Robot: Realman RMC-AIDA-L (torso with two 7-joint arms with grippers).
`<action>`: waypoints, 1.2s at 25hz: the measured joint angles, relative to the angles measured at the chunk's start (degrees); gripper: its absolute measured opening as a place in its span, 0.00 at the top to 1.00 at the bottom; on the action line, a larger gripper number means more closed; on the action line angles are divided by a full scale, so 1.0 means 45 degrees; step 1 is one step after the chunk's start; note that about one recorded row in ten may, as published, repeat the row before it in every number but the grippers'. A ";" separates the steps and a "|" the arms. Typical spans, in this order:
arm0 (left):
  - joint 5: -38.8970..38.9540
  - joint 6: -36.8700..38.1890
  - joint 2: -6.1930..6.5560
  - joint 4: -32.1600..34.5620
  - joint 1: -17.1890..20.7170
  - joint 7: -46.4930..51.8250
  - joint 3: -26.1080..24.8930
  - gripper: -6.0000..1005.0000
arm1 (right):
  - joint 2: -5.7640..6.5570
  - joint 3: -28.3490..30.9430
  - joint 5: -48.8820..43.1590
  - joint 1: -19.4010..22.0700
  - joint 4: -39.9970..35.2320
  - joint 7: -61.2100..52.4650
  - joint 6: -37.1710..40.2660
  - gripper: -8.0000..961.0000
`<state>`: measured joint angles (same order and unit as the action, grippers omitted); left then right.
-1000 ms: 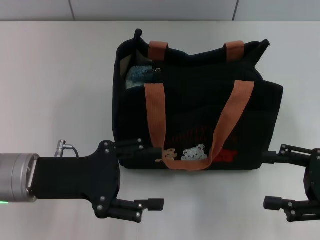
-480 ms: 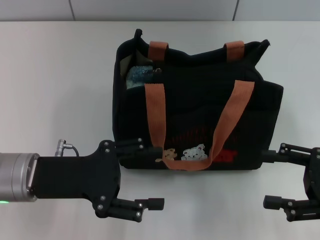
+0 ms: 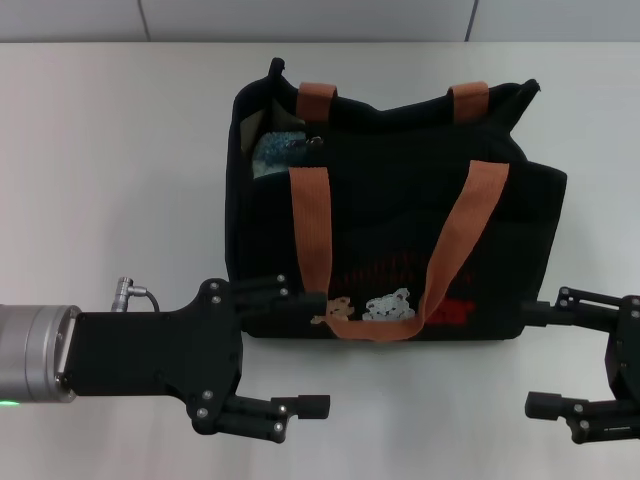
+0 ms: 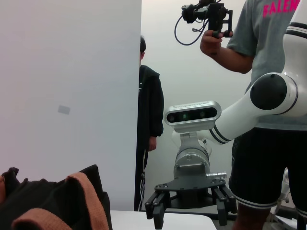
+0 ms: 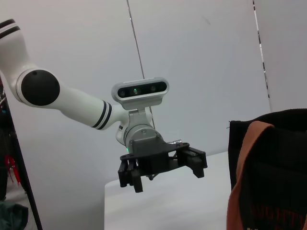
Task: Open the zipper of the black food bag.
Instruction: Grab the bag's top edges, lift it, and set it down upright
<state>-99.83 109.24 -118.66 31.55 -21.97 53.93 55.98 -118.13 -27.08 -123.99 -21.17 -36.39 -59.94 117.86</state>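
Observation:
The black food bag lies on the white table, one of its two orange handles draped over the front with the bear patches. Its zipper runs along the far rim, where a small dark tab shows beside a gap at the left end with something pale blue inside. My left gripper hovers open just off the bag's near left corner, upper finger close to the fabric. My right gripper stands open off the near right corner. The left wrist view shows a bag corner; in the right wrist view, part of the bag's front is seen.
The white table stretches left of and beyond the bag, up to a grey wall. In the left wrist view a person holding a camera rig stands behind the table, with a second person farther back.

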 joint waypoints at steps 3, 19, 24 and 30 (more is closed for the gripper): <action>0.0000 0.0000 0.0000 -0.0001 0.0000 -0.0046 -0.0024 0.16 | 0.0000 0.0055 0.0000 -0.0037 0.0000 0.0002 -0.0023 0.13; 0.1018 0.0676 0.0080 -0.0248 0.0763 -0.1161 -0.1407 0.16 | -0.0040 0.0239 0.0093 0.0006 0.0000 0.0123 -0.0058 0.12; 0.0333 0.0459 0.0032 -0.0261 0.0572 -0.1081 -0.1326 0.16 | -0.0039 0.0236 0.0094 -0.0011 0.0000 0.0125 -0.0060 0.13; 0.0314 0.0390 0.0027 -0.0432 0.0563 -0.1173 -0.1409 0.16 | -0.0039 0.0236 0.0094 0.0000 0.0000 0.0127 -0.0060 0.13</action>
<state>-98.42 110.99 -118.54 29.61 -19.44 48.65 49.64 -118.30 -26.01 -123.57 -21.17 -36.39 -59.37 117.59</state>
